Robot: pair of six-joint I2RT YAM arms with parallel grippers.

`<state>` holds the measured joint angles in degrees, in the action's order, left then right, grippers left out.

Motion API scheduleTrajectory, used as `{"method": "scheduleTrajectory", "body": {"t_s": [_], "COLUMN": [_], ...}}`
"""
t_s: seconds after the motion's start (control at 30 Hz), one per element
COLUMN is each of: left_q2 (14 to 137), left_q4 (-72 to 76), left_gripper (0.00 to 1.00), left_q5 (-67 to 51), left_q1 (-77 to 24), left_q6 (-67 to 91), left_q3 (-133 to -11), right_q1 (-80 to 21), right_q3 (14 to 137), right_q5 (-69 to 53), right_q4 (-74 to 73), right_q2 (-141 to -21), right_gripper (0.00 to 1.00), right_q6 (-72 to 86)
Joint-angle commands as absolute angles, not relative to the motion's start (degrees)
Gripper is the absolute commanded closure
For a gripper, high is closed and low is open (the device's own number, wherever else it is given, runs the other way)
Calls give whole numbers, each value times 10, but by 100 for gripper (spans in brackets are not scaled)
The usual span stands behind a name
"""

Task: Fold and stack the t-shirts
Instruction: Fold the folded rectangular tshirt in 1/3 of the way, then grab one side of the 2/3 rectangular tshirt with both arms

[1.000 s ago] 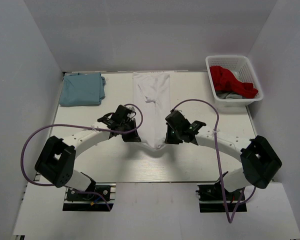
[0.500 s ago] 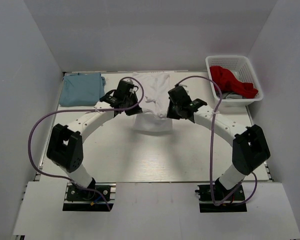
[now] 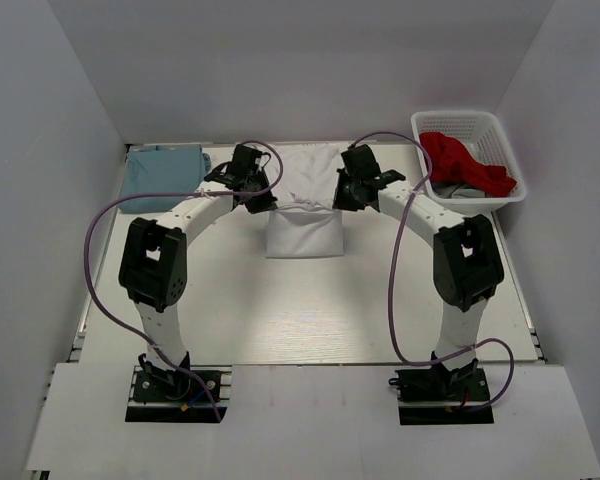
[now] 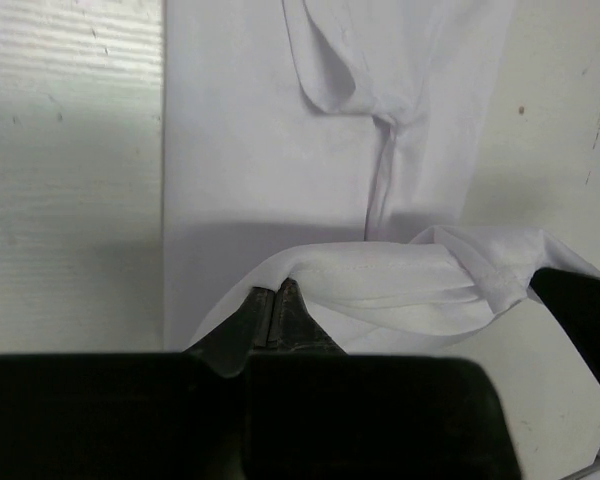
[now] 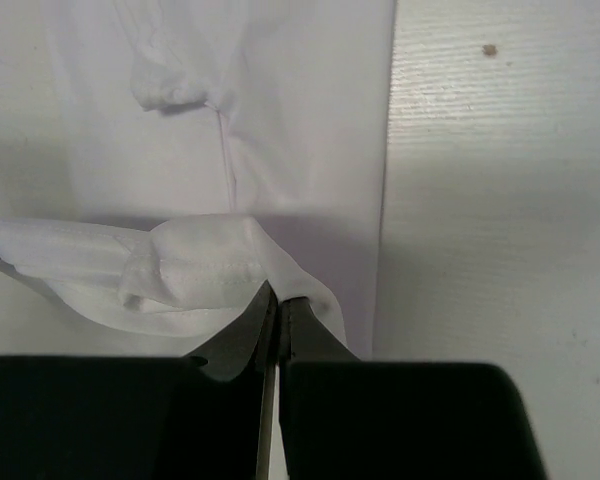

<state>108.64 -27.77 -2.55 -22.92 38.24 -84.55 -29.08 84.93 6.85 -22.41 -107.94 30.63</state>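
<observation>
- Top view first: the white t-shirt [image 3: 303, 235] lies at the far middle of the table [image 3: 300, 310], between both arms, with its near part doubled over.
- The left wrist camera shows what the overhead can't. The left gripper [image 4: 277, 300] is clamped tight on a lifted edge of that shirt, and fabric arches off its tips.
- On the right wrist camera, the right gripper [image 5: 277, 305] is pinched closed on the other end of the same raised fold, with a bunched lump just beside it.
- Only the overhead shows the light blue t-shirt [image 3: 160, 178], folded at the far left corner, well apart.
- The white basket [image 3: 456, 116] sits far right, holding a red garment [image 3: 460, 160].
- From above, both pairs of fingertips hide under the wrists. Something grey beneath the red garment is too buried to name.
</observation>
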Motion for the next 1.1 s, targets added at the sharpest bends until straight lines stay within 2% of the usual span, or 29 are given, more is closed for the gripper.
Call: {"method": "scheduleTrajectory", "body": {"t_s": [0.0,0.43,0.47,0.5,0.53,0.57,0.63,0.67,0.7,0.77,0.9,1.07], "left_q2": [1094,1168,1174,1180,1193,1199,1209,1215,1224,1230,1197,1076], "left_q4": [-255,-225,-225,-225,-225,-225,-225,-225,-234,-258,-272,-229], "left_gripper": [100,100,96,88,78,52,28,16,0,0,0,0], "left_q5": [-40,-73,-73,-73,-73,-73,-78,-78,-78,-83,-83,-104], "left_q1": [-217,-188,-188,-182,-177,-177,-171,-165,-165,-158,-158,-167], "left_q6": [362,352,352,352,352,345,337,329,329,316,316,322], "left_q3": [-888,-925,-940,-948,-957,-977,-1004,-1031,-1048,-1083,-1036,-839], "right_q1": [-279,-236,-233,-233,-229,-224,-216,-214,-207,-205,-206,-210], "right_q3": [903,939,938,939,947,953,963,962,961,948,870,752], "right_q5": [15,-87,-91,-96,-96,-97,-88,-91,-91,-109,-123,-153], "right_q4": [-192,-128,-121,-115,-108,-106,-92,-84,-70,-55,-33,-40], "right_q2": [-1104,-1194,-1198,-1207,-1211,-1214,-1216,-1215,-1213,-1199,-1140,-1057], "right_gripper": [100,100,100,95,82,73,59,33,22,10,10,10], "right_q6": [286,329,332,334,343,340,341,334,333,321,308,293]}}
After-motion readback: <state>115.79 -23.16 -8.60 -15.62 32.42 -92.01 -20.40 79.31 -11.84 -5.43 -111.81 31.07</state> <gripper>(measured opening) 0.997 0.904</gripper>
